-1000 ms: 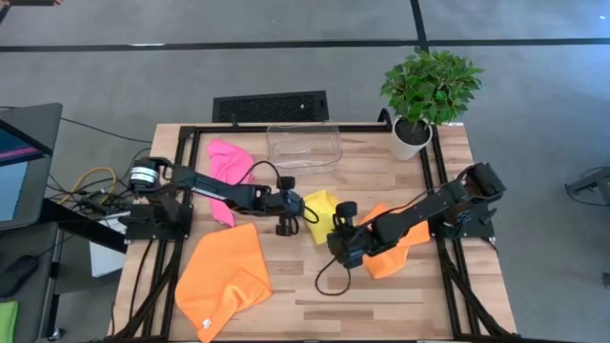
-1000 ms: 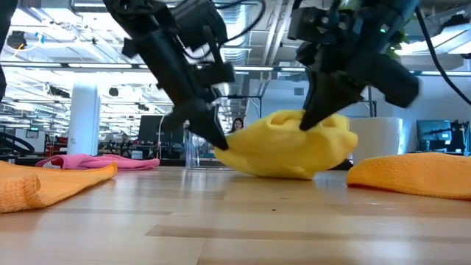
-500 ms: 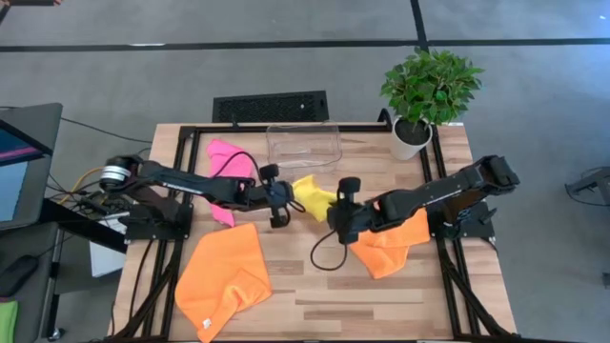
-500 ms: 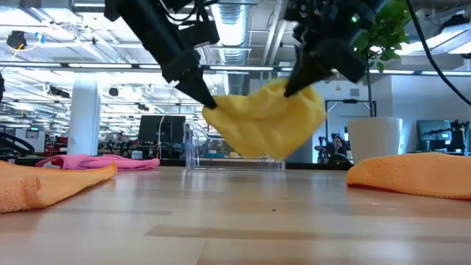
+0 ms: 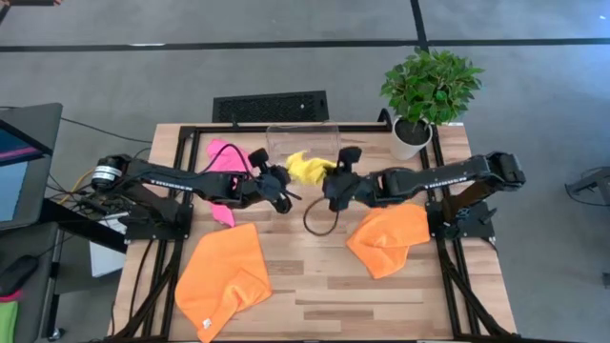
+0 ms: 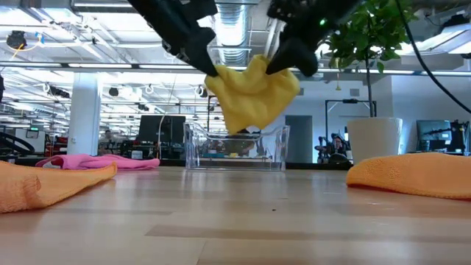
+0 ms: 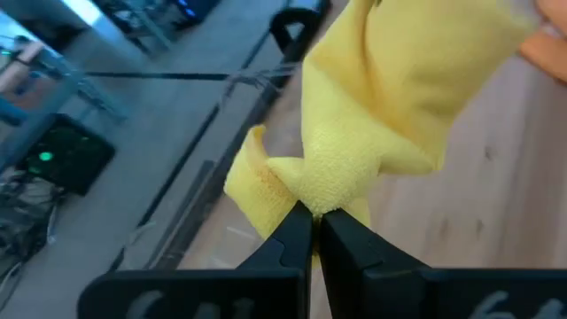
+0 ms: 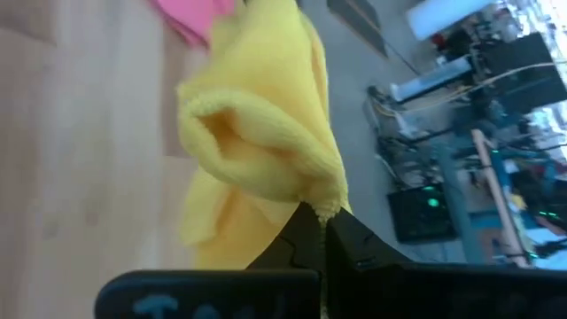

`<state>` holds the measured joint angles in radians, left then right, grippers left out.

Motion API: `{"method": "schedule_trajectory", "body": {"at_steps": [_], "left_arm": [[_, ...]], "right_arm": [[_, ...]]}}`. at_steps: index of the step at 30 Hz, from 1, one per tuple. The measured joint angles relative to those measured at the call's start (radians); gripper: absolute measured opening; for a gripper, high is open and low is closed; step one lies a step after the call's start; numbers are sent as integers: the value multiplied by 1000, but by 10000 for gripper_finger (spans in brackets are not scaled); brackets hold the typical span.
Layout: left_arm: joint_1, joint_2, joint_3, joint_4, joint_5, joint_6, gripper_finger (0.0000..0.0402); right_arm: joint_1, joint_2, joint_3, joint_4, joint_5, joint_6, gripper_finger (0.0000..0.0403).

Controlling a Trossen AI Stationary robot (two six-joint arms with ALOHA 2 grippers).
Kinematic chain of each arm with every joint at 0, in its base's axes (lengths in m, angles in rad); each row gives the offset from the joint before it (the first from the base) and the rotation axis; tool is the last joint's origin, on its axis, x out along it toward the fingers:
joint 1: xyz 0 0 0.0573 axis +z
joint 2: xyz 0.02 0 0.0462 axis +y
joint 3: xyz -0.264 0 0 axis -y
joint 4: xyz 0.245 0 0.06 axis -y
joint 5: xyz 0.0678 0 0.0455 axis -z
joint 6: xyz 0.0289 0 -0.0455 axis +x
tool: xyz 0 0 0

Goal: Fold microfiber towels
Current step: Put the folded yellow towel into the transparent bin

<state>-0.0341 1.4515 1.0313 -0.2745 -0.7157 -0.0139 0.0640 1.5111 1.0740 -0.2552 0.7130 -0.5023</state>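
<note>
Now | yellow towel [image 6: 252, 94] hangs in front of clear bin [image 6: 235, 149] | contents unclear

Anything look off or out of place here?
Yes: the yellow towel is bunched, not folded flat, as the left gripper and right gripper, both shut on it, hold it above the table in front of the clear bin. The pink towel lies crumpled at the table edge.

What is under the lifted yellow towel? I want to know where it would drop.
The table in front of the clear bin is right below the yellow towel; both grippers hold it up. The bin's floor is partly covered from above.
</note>
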Motion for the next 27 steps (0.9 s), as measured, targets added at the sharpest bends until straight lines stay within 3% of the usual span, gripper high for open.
{"method": "schedule_trajectory", "body": {"at_steps": [9,14,27], "left_arm": [[46,-7,-1,3,-169,-6,0],[113,-7,-1,2,-171,-20,0],[314,28,-1,8,-96,-14,0]], "right_arm": [[-163,1,0,188,-31,-182,11],[-252,36,-1,231,-185,-184,11],[-403,216,-2,447,-231,-344,11]]}}
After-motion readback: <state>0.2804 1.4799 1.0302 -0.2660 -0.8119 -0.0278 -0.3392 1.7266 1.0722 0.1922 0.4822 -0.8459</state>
